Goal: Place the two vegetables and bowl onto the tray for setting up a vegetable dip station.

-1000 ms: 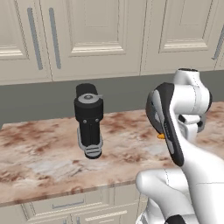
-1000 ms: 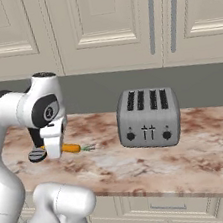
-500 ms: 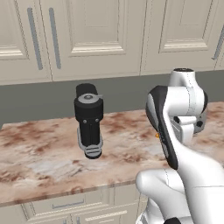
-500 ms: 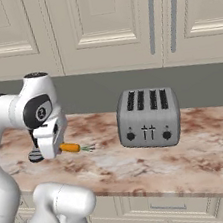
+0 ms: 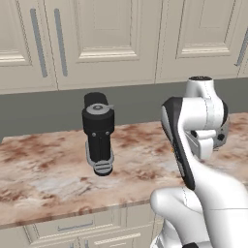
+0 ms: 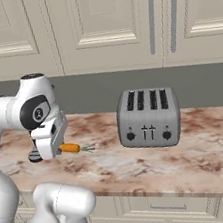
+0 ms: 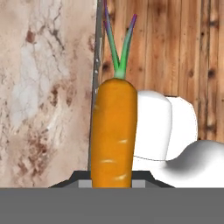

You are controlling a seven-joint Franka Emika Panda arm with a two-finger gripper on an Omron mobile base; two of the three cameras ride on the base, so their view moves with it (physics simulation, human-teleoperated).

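Observation:
The small orange carrot [image 7: 113, 135] with green leaves fills the middle of the hand view, its leafless end between my fingertips. My gripper [image 7: 112, 183] is shut on it. In the right base view the carrot [image 6: 71, 148] sticks out sideways from the gripper [image 6: 51, 142], just above the marbled counter [image 6: 141, 159] near its front left. In the left base view my own arm hides the hand. The bowl and the tray are out of view.
A black upright appliance [image 5: 98, 133] stands on the counter left of the arm. A silver four-slot toaster [image 6: 148, 117] sits to the right. In the hand view the counter edge [image 7: 96, 65] runs beside the carrot, with wooden floor [image 7: 175, 52] beyond it.
The arm's upper joints have turned a little to the left. The hand and the carrot stay at almost the same spot above the counter, still gripped.

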